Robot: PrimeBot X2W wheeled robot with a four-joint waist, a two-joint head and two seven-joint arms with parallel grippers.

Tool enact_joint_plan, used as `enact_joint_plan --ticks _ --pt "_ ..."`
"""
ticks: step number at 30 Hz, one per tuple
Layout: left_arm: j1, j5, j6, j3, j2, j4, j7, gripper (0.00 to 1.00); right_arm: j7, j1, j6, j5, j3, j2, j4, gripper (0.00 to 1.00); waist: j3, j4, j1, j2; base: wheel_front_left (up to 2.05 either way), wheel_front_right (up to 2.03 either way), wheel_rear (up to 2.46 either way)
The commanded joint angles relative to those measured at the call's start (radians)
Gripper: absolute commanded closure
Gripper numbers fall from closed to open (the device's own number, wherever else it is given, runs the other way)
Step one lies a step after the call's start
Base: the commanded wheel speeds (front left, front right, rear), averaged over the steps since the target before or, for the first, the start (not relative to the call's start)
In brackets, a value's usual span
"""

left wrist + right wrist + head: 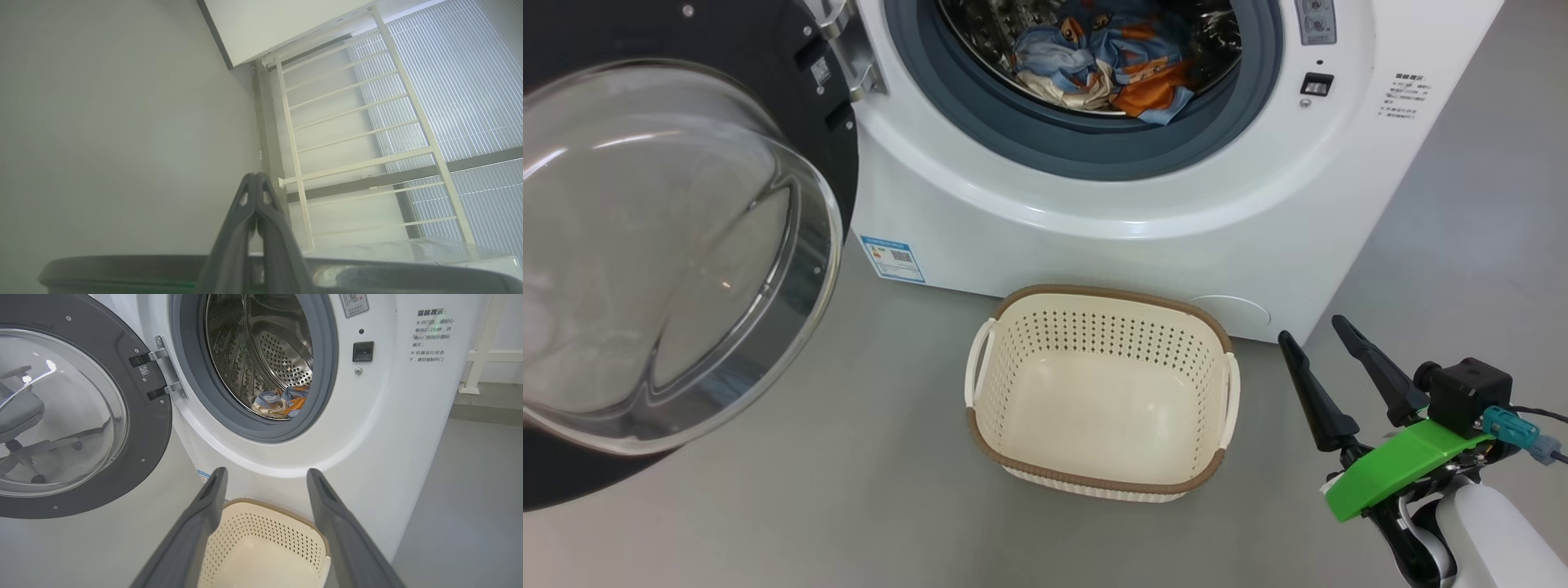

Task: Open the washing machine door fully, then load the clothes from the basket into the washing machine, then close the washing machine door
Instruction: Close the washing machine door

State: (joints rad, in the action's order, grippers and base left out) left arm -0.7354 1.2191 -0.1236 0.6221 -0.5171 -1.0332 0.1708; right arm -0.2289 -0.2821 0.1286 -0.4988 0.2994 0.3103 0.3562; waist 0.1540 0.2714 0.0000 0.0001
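The white washing machine (1143, 220) (376, 428) stands with its black round door (678, 245) (77, 412) swung wide to the left. Light-blue and orange clothes (1107, 69) (282, 403) lie inside the steel drum. On the floor before the machine sits the cream basket (1103, 392) (265, 547), holding nothing. My right gripper (1315, 335) (267, 477) is open to the right of the basket, with nothing between its fingers. In the left wrist view my left gripper (256, 175) is shut on nothing, its tips pressed together and pointing at the grey floor's far edge.
Grey floor (792, 490) lies around the basket and to the machine's right (470, 498). The left wrist view has a white railing (351, 134) and window blinds (461, 90). A blue label (892, 259) is on the machine's lower left front.
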Motion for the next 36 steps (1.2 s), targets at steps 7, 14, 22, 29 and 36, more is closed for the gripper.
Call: enact_joint_plan --ticks 7,14,22,29,36 --pt "0.034 -0.015 -0.007 -0.076 -0.06 0.013 0.14 1.0 -0.01 -0.006 0.002 0.0 0.016 -0.015 -0.012 0.0 -0.032 0.018 0.0 -0.0001 0.0 0.0 0.0" --pt "0.038 -0.005 -0.007 -0.121 -0.063 0.009 0.273 1.0 -0.021 0.005 0.002 -0.013 0.02 -0.032 0.005 0.0 -0.061 0.047 0.0 -0.0001 0.0 0.0 0.0" --pt "0.071 0.054 -0.007 -0.171 -0.034 0.107 0.509 1.0 -0.029 0.013 0.002 -0.025 0.025 -0.051 0.023 0.0 -0.088 0.079 0.0 -0.0001 0.0 0.0 0.0" --pt "0.13 0.117 -0.007 -0.197 -0.006 0.214 0.69 1.0 -0.032 0.017 0.002 -0.032 0.032 -0.066 0.038 0.0 -0.108 0.096 0.0 -0.0001 0.0 0.0 0.0" --pt "0.215 0.166 -0.005 -0.206 0.02 0.346 0.824 1.0 -0.033 0.029 0.002 -0.035 0.022 -0.082 0.03 0.0 -0.134 0.088 0.0 -0.0001 0.0 0.0 0.0"
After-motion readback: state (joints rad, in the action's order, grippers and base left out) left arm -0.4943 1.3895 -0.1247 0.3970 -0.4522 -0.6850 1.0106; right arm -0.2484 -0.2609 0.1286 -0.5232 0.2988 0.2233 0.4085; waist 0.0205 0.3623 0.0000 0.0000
